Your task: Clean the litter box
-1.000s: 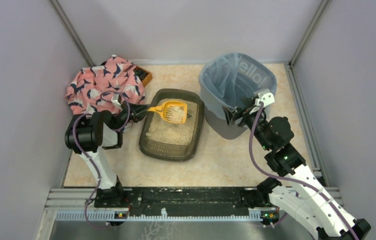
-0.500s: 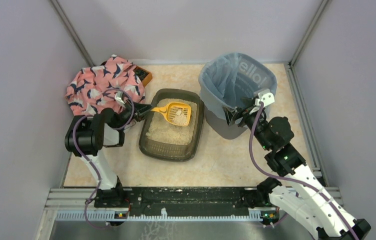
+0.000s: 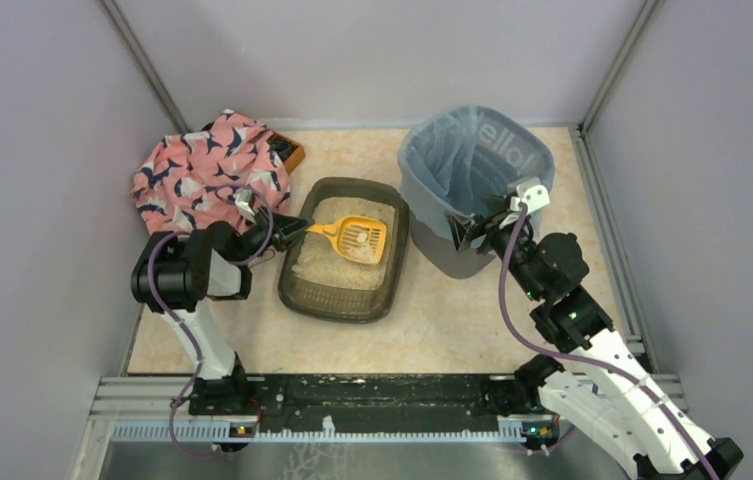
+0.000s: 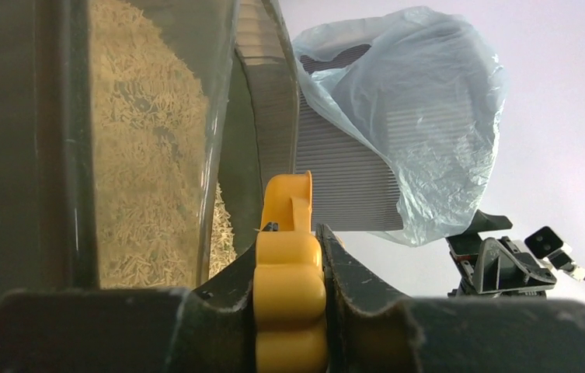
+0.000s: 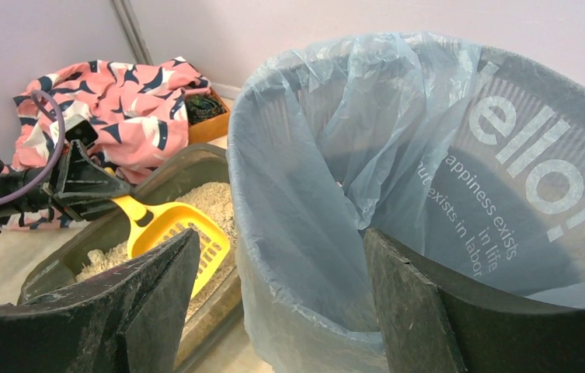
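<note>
Litter box beside bin

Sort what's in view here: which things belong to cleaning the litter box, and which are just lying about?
In the job:
litter box
yellow-orange slotted scoop, clamped in the left gripper
grey bin with blue bag, its rim straddled by the open right gripper

Lying about:
pink patterned cloth
orange box, partly under the cloth
</note>
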`<state>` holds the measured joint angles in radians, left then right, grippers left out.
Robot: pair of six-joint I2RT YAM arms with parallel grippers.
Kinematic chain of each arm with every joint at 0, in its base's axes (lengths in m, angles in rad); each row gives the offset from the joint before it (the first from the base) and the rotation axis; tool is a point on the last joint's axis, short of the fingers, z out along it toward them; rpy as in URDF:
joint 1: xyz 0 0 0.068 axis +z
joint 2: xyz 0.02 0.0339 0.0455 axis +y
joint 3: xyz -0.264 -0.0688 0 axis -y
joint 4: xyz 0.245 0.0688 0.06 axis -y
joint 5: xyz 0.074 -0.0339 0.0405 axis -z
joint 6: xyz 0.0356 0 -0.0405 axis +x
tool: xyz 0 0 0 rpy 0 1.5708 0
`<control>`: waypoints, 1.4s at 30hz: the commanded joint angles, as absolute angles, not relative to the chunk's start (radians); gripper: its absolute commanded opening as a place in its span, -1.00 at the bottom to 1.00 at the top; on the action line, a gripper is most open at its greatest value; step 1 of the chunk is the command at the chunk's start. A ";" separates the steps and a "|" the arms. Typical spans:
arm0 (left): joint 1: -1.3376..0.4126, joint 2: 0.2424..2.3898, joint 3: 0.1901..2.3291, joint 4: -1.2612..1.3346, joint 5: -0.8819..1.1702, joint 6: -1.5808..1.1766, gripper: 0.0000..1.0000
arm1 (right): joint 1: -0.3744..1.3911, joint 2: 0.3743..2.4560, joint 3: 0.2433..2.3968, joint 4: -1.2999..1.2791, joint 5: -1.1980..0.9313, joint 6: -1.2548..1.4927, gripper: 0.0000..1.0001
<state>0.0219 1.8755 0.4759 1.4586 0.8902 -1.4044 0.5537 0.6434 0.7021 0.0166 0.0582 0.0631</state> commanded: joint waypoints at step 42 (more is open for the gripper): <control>0.075 1.485 0.661 0.863 0.841 -1.123 -1.00 | 0.554 0.646 0.721 -0.061 0.042 0.083 0.55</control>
<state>0.0784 1.5799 0.5293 1.1427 0.8803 -1.2652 0.5537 0.6407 0.7025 0.0124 0.0513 0.0631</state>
